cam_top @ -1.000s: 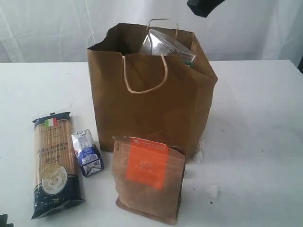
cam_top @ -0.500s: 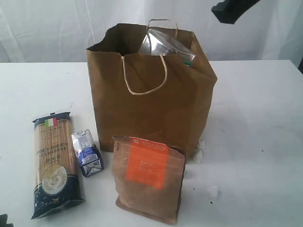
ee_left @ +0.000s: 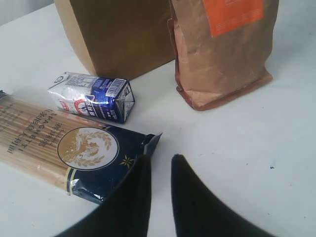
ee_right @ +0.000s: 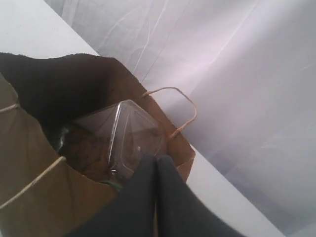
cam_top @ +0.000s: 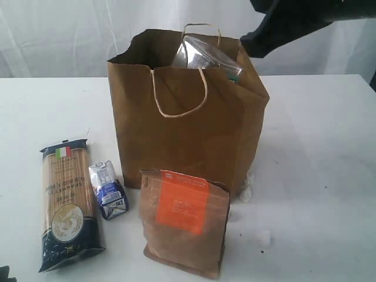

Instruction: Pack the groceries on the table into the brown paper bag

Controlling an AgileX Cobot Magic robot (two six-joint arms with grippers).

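The tall brown paper bag [cam_top: 188,123] stands open mid-table, and a clear plastic container [cam_top: 205,57] pokes out of its top. On the table [cam_top: 317,147] in front lie the blue spaghetti packet [cam_top: 66,202], the small blue-white carton [cam_top: 109,191] and the brown pouch with orange label [cam_top: 185,220]. My right gripper [cam_top: 254,44] hangs shut and empty just above the bag's far right rim, over the clear container [ee_right: 126,138]. My left gripper [ee_left: 160,165] hovers low beside the spaghetti packet's [ee_left: 74,148] end, open a little and empty. The canister and the yellow jar are out of view.
A white curtain [cam_top: 59,35] closes off the back. Small white scraps [cam_top: 247,187] lie by the bag's right base. The carton [ee_left: 94,96] sits between the packet and the bag [ee_left: 118,34], with the pouch [ee_left: 222,54] upright alongside.
My right arm has come down from the top edge and now hangs lower and larger over the bag's right rim. Everything on the table stayed put.
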